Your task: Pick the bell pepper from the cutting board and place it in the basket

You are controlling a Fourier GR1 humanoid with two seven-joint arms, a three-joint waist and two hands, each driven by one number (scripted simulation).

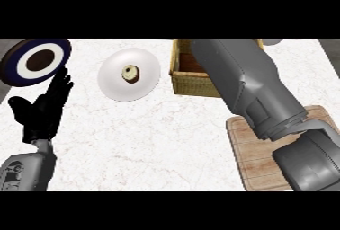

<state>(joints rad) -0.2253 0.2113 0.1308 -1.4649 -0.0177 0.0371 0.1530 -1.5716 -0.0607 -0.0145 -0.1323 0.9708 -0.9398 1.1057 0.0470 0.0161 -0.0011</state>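
Head view:
- left hand (41,112) at left side over counter (166,134), resting, fingers straight and up, holds nothing.
- right forearm (252,90) crosses cutting board (249,152), reaches over basket (192,83).
- right hand hidden past forearm's end, state: cannot tell.
- bell pepper not visible, whereabouts: cannot tell.
- white plate (113,85) with small brown-and-cream item (130,74), left of basket.
- dark blue plate (61,45) top left.

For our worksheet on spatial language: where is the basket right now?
In the head view the basket sits at the counter's far side, right of centre, right of the white plate and beyond the cutting board, partly hidden by the right forearm.
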